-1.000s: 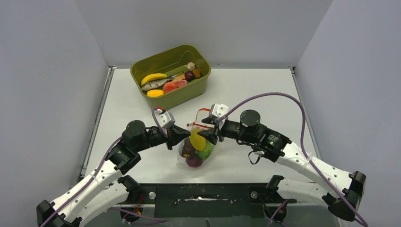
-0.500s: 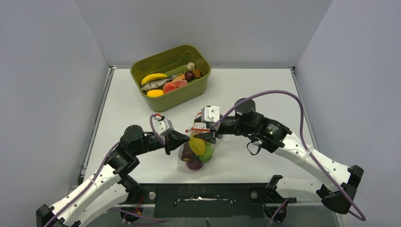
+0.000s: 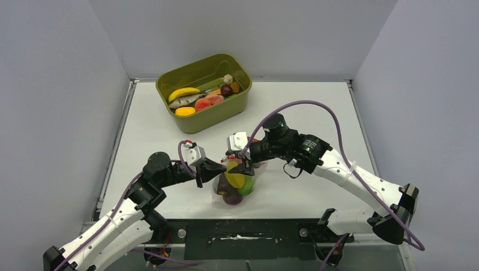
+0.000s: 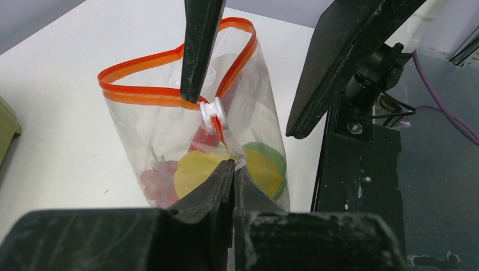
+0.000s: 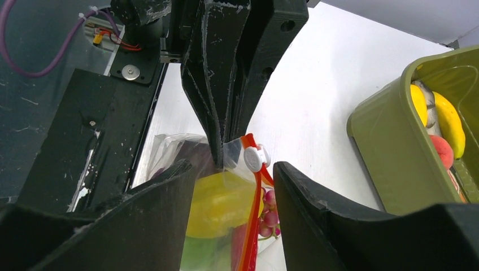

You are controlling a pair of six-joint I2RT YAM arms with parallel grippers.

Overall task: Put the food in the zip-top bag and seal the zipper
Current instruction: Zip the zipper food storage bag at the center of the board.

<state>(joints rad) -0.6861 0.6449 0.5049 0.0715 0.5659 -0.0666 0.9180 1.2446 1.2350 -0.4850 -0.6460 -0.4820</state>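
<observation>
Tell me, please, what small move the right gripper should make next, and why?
Probably close the right gripper on the white slider. Its jaws stand open either side of it, the left gripper pinches the bag corner, and the zipper gapes open above the food.

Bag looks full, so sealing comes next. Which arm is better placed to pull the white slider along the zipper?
Right. The right gripper is open with the white slider between its fingers; the left gripper is shut on the zip-top bag, anchoring its corner.
</observation>
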